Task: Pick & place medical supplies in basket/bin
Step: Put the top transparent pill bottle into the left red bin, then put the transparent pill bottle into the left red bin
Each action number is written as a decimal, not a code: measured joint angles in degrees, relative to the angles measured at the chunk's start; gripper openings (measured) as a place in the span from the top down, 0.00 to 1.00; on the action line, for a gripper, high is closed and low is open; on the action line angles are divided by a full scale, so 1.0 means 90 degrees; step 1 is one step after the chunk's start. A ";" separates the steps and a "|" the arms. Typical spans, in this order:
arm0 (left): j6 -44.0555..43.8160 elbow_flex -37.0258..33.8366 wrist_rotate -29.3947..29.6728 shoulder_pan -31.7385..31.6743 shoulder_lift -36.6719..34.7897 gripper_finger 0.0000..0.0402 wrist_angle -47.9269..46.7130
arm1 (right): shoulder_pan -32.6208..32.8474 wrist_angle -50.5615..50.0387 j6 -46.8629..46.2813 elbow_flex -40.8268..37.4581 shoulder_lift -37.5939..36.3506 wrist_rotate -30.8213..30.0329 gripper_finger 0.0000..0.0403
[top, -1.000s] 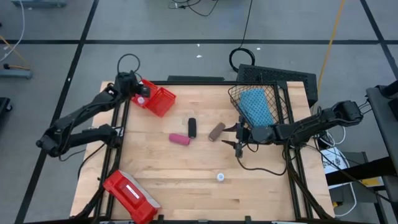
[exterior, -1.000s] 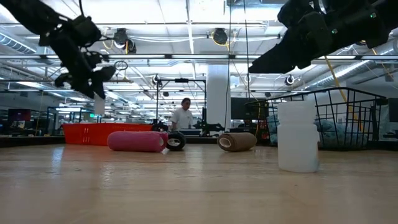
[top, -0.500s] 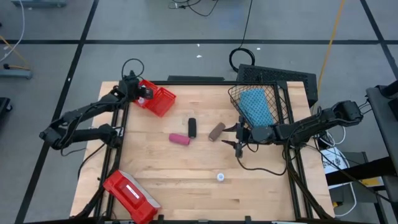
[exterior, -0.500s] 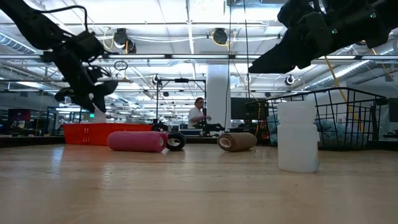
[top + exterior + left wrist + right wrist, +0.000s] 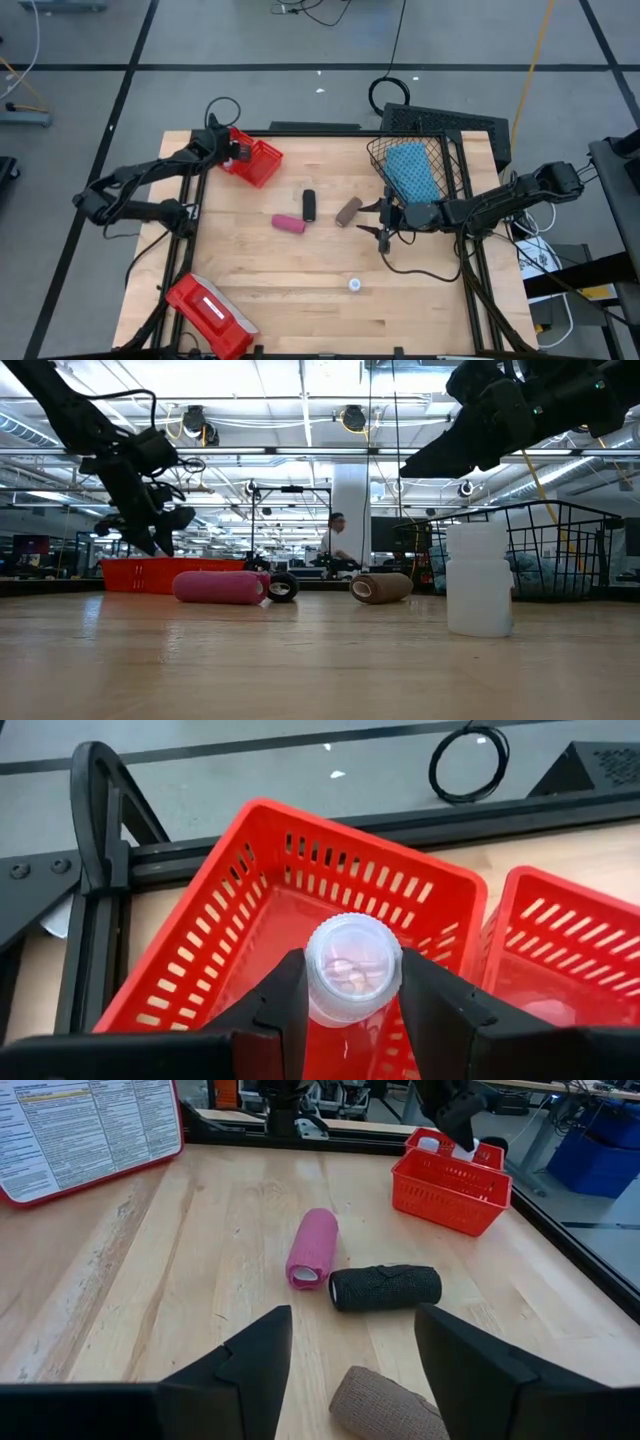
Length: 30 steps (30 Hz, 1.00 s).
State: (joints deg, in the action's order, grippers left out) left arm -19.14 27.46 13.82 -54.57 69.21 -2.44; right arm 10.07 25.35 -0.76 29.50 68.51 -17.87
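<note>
My left gripper [image 5: 229,151] is at the table's far left corner, over the red two-compartment bin [image 5: 256,161], shut on a white bottle [image 5: 352,970]. Another white bottle [image 5: 548,1011] lies in the compartment below it. My right gripper [image 5: 384,222] hovers open beside the brown roll [image 5: 348,211], in front of the black wire basket [image 5: 440,150], which holds the blue pad [image 5: 410,171]. The black roll [image 5: 309,205] and pink roll [image 5: 289,224] lie on their sides mid-table. A third white bottle [image 5: 354,285] stands upright nearer the near edge. My left gripper pinches the white bottle between its two fingers [image 5: 290,990], one on either side of the bottle's cap [image 5: 352,952]. The fingers come from above, slanting down. The bottle sits inside one compartment [image 5: 270,920] of the red bin; whether its bottom touches the floor, I cannot tell.
A flat red case with a white label [image 5: 208,309] lies at the near left corner. Bare wood stretches between the rolls and the near edge. A black frame [image 5: 300,128] borders the table. A person [image 5: 336,545] moves in the room far behind.
My left gripper has moved down with the white bottle, from above the red bin to between its walls, while the arm's elbow has swung toward the far edge. The right arm has kept still.
</note>
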 joint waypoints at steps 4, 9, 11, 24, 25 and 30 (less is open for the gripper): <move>0.0065 0.0000 0.0013 0.0046 0.0066 0.68 0.0022 | 0.0000 0.0001 -0.0002 0.0000 0.0000 0.0000 0.50; 0.0068 0.0000 0.0022 0.0078 0.0076 0.68 0.0039 | 0.0000 0.0001 -0.0004 0.0000 0.0000 0.0002 0.51; 0.0069 0.0000 0.0027 0.0078 0.0076 0.62 0.0039 | 0.0000 0.0001 -0.0004 0.0000 0.0000 0.0002 0.51; -0.0010 0.0000 -0.0191 0.0168 -0.0209 0.22 0.0018 | 0.0017 -0.0041 0.0226 0.0002 -0.0001 0.0001 0.51; -0.0004 0.0000 -0.0214 0.0168 -0.0357 0.21 0.0007 | 0.0038 -0.0056 0.0308 0.0002 -0.0029 0.0000 0.51; -0.0083 0.0002 -0.0339 0.0172 -0.1428 0.20 -0.0035 | 0.0322 -0.0188 0.0684 0.0002 -0.0337 -0.0001 0.51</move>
State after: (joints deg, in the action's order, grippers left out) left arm -19.89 27.49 10.78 -53.01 56.35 -2.75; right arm 12.96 23.66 5.40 29.52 65.48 -17.88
